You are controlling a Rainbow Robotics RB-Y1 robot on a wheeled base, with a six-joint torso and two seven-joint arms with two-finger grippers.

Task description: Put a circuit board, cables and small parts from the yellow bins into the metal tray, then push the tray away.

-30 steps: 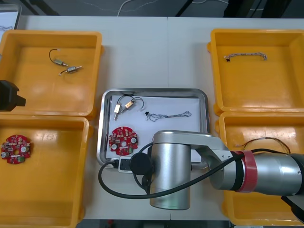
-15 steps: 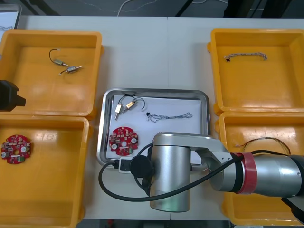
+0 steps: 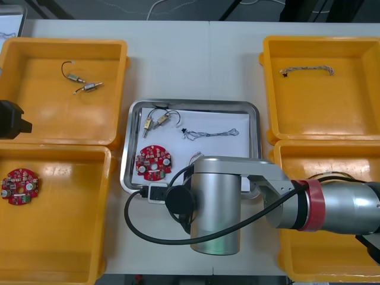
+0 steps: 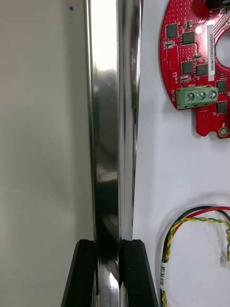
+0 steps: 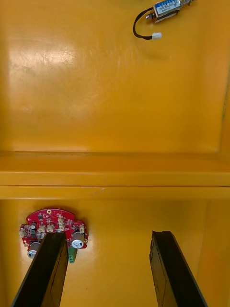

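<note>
The metal tray (image 3: 193,104), white inside, lies between the yellow bins. It holds a round red circuit board (image 3: 154,162), small metal parts (image 3: 155,122) and a twisted blue and white cable (image 3: 211,134). My right arm (image 3: 217,205) reaches over the tray's near edge. In the right wrist view my right gripper (image 4: 110,268) is shut on the tray's shiny rim (image 4: 108,120), one finger on each side. Inside the rim lie the board (image 4: 196,62) and a red and yellow cable (image 4: 191,225). My left gripper (image 5: 108,235) hangs open over the left bins.
The far left bin (image 3: 62,44) holds small metal parts (image 3: 80,80). The near left bin (image 3: 59,151) holds a red board (image 3: 19,185). A twisted cable (image 3: 307,70) lies in the far right bin (image 3: 320,41). Another cable (image 3: 329,176) lies in the near right bin.
My right gripper has shut on the tray's near rim. The tray has slid away from me toward the table's far side, my right arm following. The left arm has stayed still.
</note>
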